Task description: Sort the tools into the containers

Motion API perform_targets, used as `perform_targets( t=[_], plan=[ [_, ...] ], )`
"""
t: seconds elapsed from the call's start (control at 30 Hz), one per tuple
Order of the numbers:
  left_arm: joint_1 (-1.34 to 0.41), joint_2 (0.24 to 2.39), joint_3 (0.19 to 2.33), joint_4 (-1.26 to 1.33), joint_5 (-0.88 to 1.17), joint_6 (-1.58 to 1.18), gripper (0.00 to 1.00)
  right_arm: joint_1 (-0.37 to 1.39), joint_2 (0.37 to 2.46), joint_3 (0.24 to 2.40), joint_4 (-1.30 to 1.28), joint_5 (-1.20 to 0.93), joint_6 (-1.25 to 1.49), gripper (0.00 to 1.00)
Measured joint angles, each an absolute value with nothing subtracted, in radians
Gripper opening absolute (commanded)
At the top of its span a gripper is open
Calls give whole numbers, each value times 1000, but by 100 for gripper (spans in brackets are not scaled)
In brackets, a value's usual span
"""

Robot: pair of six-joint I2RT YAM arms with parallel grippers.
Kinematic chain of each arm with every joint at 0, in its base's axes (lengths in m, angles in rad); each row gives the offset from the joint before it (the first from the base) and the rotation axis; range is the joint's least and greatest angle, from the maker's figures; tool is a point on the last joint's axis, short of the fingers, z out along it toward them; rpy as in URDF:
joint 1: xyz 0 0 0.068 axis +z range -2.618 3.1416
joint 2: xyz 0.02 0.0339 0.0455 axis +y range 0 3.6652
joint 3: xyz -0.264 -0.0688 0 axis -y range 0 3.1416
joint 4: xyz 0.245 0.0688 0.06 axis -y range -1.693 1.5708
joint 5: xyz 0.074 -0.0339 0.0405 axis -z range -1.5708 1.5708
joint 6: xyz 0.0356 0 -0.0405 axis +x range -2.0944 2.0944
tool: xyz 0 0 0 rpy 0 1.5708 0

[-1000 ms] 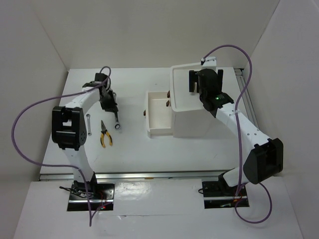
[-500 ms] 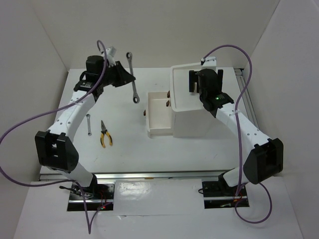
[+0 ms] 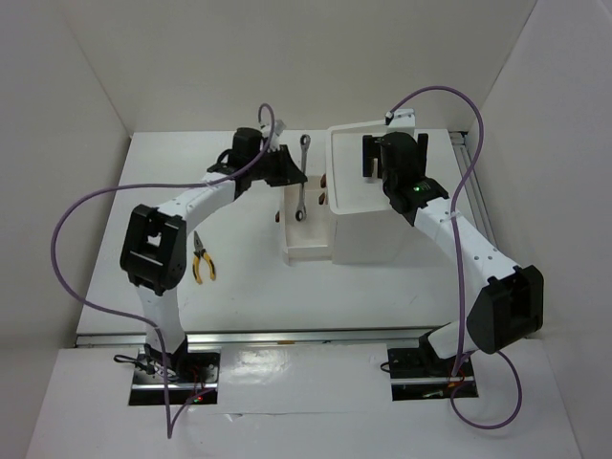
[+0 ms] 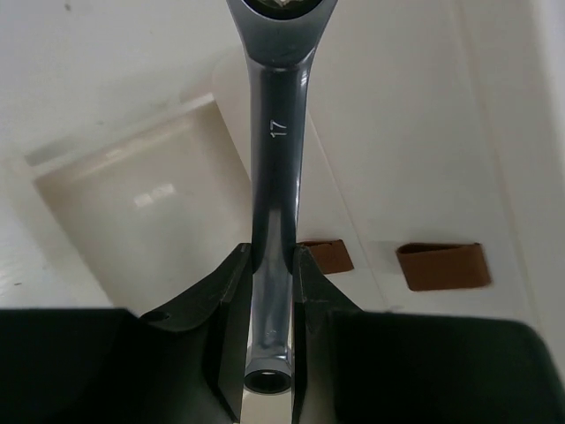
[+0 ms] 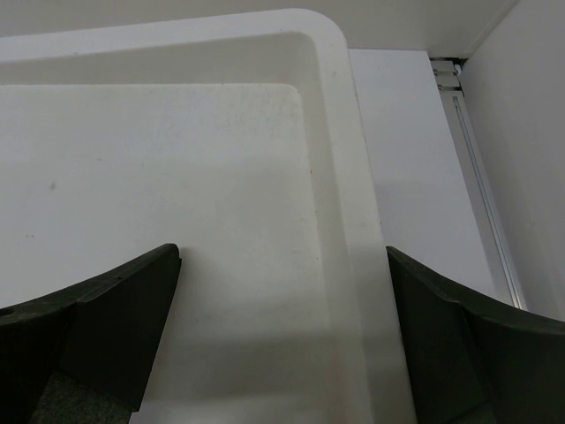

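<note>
- My left tool (image 3: 290, 170) is clamped on a silver wrench (image 3: 302, 182), in the upper middle of the top view.
- In the left wrist view both fingers (image 4: 228, 300) press against the wrench's shank, which bears the mark 17.
- The wrench is held off the table (image 3: 239, 287) and runs nearly straight up and down the top frame. Its lower end lies over the pulled-out drawer (image 3: 306, 251).
- That drawer sticks out from the left face of the white box unit (image 3: 382, 234), at the centre of the frame. I can see nothing lying in the part of it that shows.
- Brown knobs (image 4: 441, 265) show on the unit's front, right of the wrench in the left wrist view.
- My right tool (image 5: 281, 265) hangs over the box's top tray (image 5: 340, 132), upper right of centre in the top view. Its fingers stand wide apart with only bare tray floor between them, gripping nothing.
- The yellow-and-orange-handled pliers (image 3: 201, 258) lie flat on the table, left of centre, just beside the left arm's elbow and well apart from the box.
</note>
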State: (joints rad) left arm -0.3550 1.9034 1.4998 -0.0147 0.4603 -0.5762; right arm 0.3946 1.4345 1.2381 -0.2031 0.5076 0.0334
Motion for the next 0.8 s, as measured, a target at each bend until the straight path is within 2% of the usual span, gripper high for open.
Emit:
perform_targets(
  t=[0.23, 0.57, 0.8],
  plan=[
    [-455, 2019, 1530, -53, 396, -529, 0, 395, 1434, 1238, -204, 508, 34, 100],
    [-524, 1958, 1422, -118, 215, -448, 0, 395, 1433, 1237, -204, 508, 34, 100],
    [-522, 1932, 1475, -242, 142, -383, 0, 395, 1433, 1237, -204, 508, 34, 100]
  ],
)
